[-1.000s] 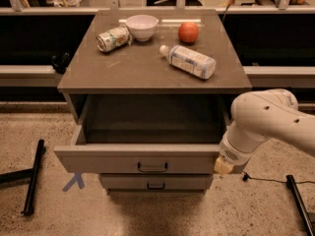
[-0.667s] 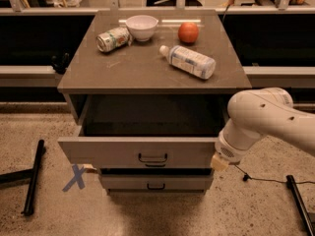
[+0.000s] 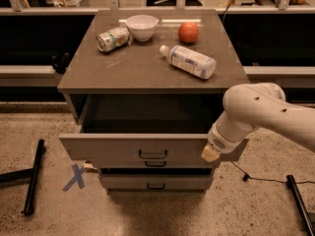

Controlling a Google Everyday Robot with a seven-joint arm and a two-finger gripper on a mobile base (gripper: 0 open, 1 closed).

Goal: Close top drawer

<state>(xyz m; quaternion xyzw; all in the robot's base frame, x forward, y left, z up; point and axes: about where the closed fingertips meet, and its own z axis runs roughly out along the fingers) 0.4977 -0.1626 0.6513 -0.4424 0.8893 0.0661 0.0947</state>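
Over the last second the top drawer (image 3: pixel 123 149) has slid back into the desk (image 3: pixel 138 68). Its front panel stood further out toward the camera a moment ago, and less of the dark, open box now shows behind it. The push is working, so I judge the task to be well along but not done: a wide strip of the drawer's inside is still open between the front panel and the desk's top edge.

My gripper (image 3: pixel 210 154) sits at the right end of the drawer's front panel, its pale tip against or just at the panel, well to the right of the small dark handle (image 3: pixel 153 154). I cannot tell how far the gripper is open, and it does not seem to have hold of anything. My arm (image 3: pixel 266 112) reaches in from the right.

The drawer's long axis runs left to right across the desk's face. Its front panel faces out toward the camera, and the way home is straight back, away from the camera. Because I am pushing off-centre, I would watch for the drawer skewing on its runners.

The bowl (image 3: pixel 141 26), can (image 3: pixel 113 37), orange (image 3: pixel 188 32) and bottle (image 3: pixel 189 62) lie on top of the desk.
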